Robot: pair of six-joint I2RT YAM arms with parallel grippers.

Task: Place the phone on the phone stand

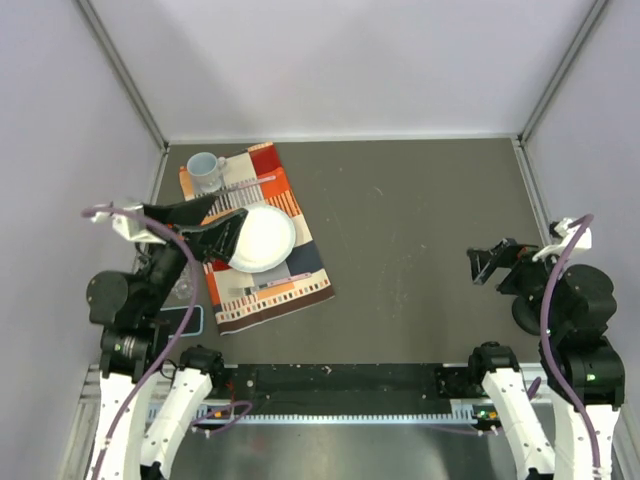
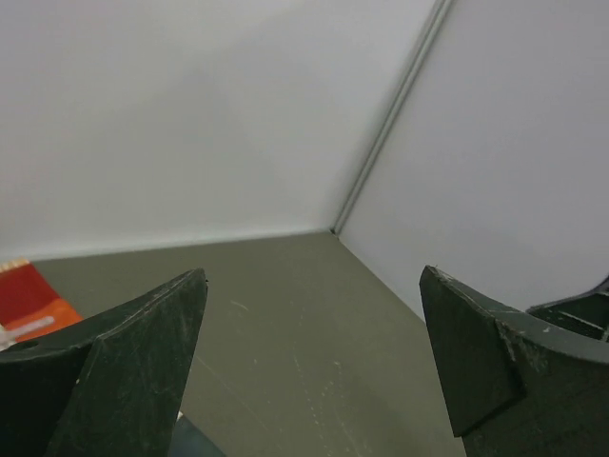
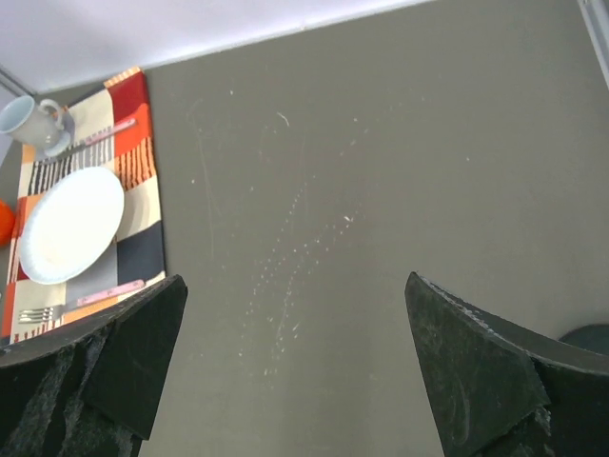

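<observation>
1. While the left gripper (image 2: 312, 276) hangs over the left edge of the white plate (image 1: 262, 238), its fingers (image 2: 143, 362) stand wide apart with nothing between them; past their tips lie only bare grey table (image 1: 420, 230) and the far corner of the walls.
2. The phone (image 1: 184, 321) lies flat on the table well behind those fingers, back toward the left arm's base and just off the near left corner of the striped placemat (image 1: 300, 270). It is screen up, with its light blue edge showing, and nothing touches it.
3. The right gripper (image 3: 295, 281) is likewise spread wide and holds nothing, with bare table between its fingers (image 3: 476, 362).
4. Far ahead of the right fingers and off to their left sit the plate, the placemat and a pale mug (image 3: 29, 119).
5. Just outside the right-hand finger of that gripper a dark rounded shape (image 3: 585, 338) shows on the table; what it is cannot be told.
</observation>
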